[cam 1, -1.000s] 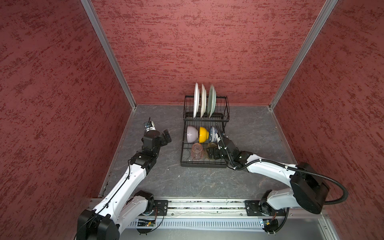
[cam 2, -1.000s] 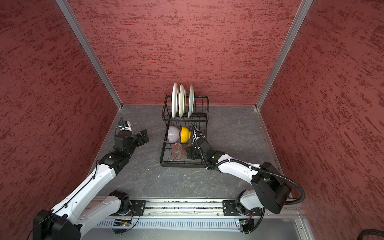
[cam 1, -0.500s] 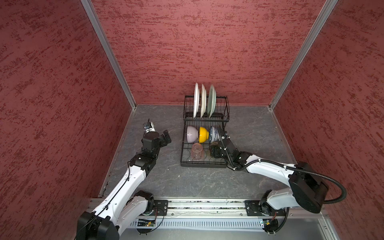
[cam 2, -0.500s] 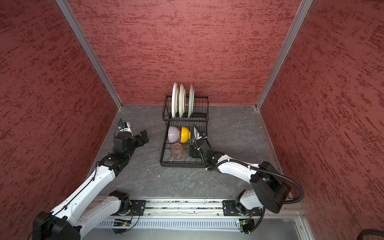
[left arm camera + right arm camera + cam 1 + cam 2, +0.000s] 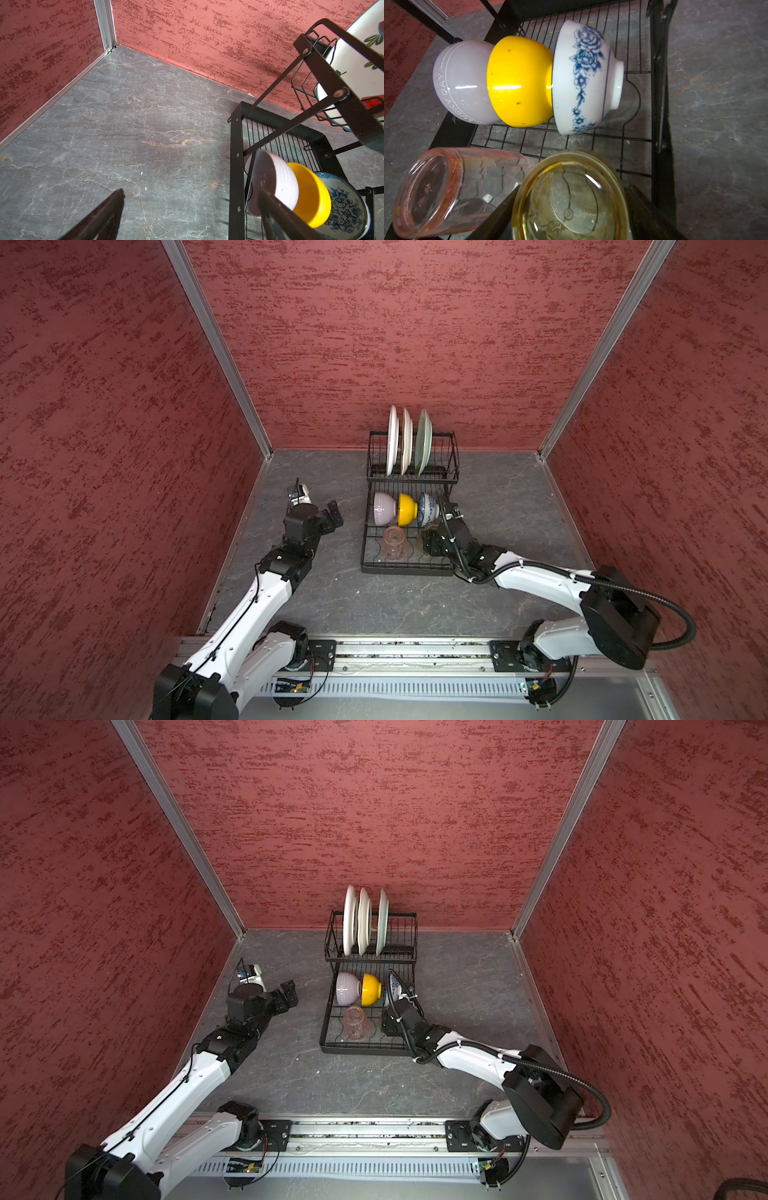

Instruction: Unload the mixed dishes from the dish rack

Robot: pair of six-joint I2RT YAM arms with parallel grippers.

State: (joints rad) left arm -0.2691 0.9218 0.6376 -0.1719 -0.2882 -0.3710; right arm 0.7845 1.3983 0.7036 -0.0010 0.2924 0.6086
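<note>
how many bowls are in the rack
3, in a row on the lower tier of the rack: lilac bowl at the left in a top view, yellow bowl in the middle, blue-white bowl at the right. None seems hidden.

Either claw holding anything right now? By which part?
Right claw straddles the upside-down amber tumbler, with fingers on opposite sides of its wall. Whether the grip is firm cannot be told. Left claw is open and holds nothing.
</note>
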